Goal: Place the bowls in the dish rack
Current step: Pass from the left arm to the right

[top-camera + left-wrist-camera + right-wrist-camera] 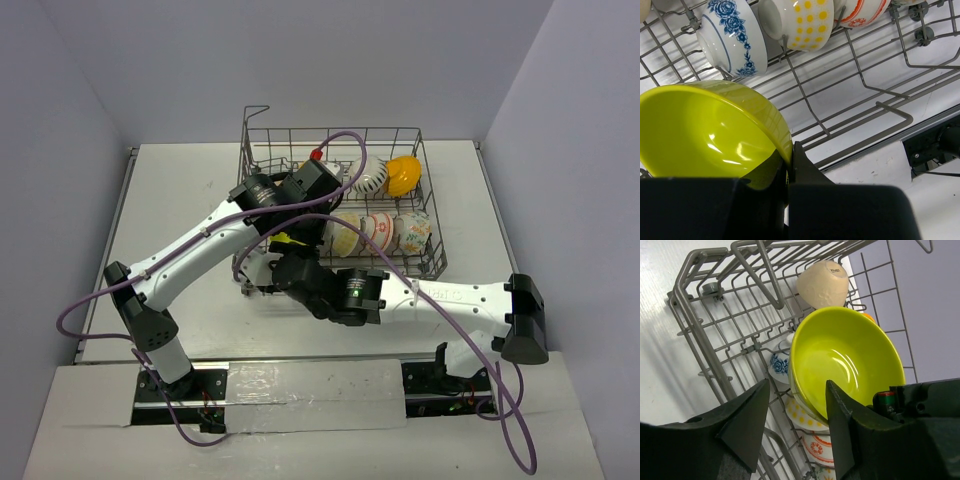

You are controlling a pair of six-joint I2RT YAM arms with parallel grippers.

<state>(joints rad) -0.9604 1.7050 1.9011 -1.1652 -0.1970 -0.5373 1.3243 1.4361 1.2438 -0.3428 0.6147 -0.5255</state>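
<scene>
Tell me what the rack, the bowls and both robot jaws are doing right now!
dish rack: partly loaded.
lime green bowl: gripped by its rim, tilted.
left gripper: jaws shut on the lime green bowl.
right gripper: jaws open, holding nothing.
blue-patterned bowl: on edge between tines.
tan bowl: on its side, racked.

White table (190, 190), plain pale grey walls (300, 50), soft even light

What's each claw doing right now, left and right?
Left claw: closed, pinching the rim of the lime green bowl.
Right claw: open, gripping nothing.
</scene>
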